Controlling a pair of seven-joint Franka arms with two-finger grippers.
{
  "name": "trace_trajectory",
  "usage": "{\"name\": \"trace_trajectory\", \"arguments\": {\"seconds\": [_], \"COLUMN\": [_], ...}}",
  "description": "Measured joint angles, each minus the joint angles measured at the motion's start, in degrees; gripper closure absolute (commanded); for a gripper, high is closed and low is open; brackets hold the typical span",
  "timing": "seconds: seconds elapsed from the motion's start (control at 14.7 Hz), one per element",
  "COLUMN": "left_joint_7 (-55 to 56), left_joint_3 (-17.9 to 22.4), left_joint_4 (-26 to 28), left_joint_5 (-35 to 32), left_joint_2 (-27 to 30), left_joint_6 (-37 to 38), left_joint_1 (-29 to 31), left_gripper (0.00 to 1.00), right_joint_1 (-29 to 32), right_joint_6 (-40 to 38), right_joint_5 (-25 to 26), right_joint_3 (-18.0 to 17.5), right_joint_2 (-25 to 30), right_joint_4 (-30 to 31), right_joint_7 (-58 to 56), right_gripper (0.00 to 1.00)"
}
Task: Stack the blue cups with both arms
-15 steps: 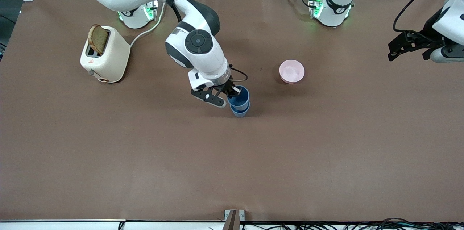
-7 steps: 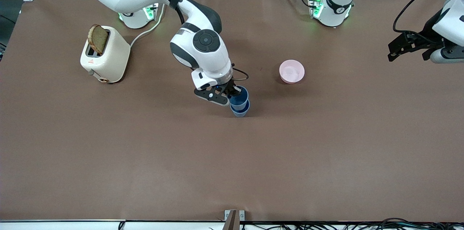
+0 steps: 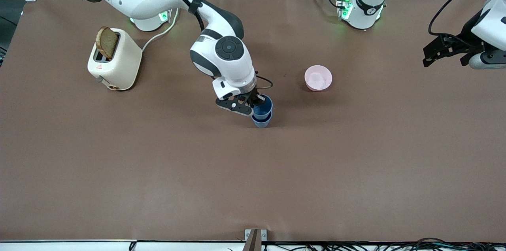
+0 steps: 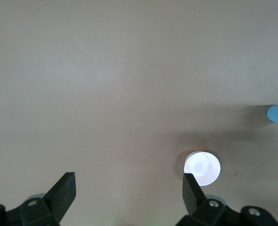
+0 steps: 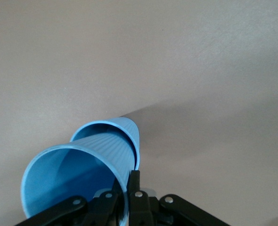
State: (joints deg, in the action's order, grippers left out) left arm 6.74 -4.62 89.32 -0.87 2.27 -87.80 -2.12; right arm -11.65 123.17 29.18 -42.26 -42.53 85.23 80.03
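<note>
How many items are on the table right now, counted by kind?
Blue cups: 2, upper blue cup nested in lower blue cup, rim pinched by right gripper
Pink bowl: 1
Toaster: 1
Toast slice: 1, in the toaster
Total: 5

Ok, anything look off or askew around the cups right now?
Nothing stands out. The right gripper is shut on the upper blue cup's rim, and it sits nested in the lower blue cup, which stands on the table. The left gripper waits, open, over its end of the table. Nothing spilled.
</note>
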Motion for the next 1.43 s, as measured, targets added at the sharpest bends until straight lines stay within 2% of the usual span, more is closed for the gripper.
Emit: {"name": "trace_trajectory", "arguments": {"seconds": [0.14,0.2,0.34,0.48,0.61,0.89,1.09,1.23,1.43], "left_joint_7": [0.0,0.0,0.0,0.0,0.0,-0.01,-0.01,-0.01,-0.01], "left_joint_3": [0.0,-0.01,-0.04,-0.05,-0.06,-0.07,-0.07,-0.08,-0.07], "left_joint_4": [0.0,0.0,0.0,0.0,-0.01,-0.03,-0.03,-0.03,-0.04], "left_joint_5": [0.0,0.0,0.0,0.0,0.0,0.0,0.0,0.0,0.0], "left_joint_2": [0.01,0.01,0.01,0.01,0.02,0.06,0.09,0.09,0.09], "left_joint_6": [0.0,0.0,0.0,0.0,0.0,0.0,0.0,0.0,0.0], "left_joint_1": [0.0,0.0,-0.02,-0.04,-0.05,-0.05,-0.05,-0.05,-0.05], "left_gripper": [0.0,0.0,0.0,0.0,0.0,0.0,0.0,0.0,0.0], "right_joint_1": [-0.37,-0.42,-0.36,0.06,1.71,7.5,12.27,13.54,13.87], "right_joint_6": [0.01,0.03,0.18,0.23,-0.73,-11.63,-17.7,-20.41,-24.63], "right_joint_5": [0.69,0.85,1.06,1.28,1.34,1.0,-4.18,-9.32,-16.09], "right_joint_3": [0.0,0.0,0.01,0.02,0.03,-0.12,1.01,6.11,15.86], "right_joint_2": [-0.64,-0.8,-0.82,-0.4,2.0,11.71,18.65,23.33,29.64], "right_joint_4": [0.06,0.05,-0.17,-1.25,-2.22,-2.28,-2.2,-2.19,-2.17], "right_joint_7": [0.0,0.01,0.05,0.04,-0.16,-7.04,-15.39,-22.21,-35.66], "right_gripper": [0.38,0.27,0.12,0.02,0.0,0.0,0.0,0.0,0.0]}}
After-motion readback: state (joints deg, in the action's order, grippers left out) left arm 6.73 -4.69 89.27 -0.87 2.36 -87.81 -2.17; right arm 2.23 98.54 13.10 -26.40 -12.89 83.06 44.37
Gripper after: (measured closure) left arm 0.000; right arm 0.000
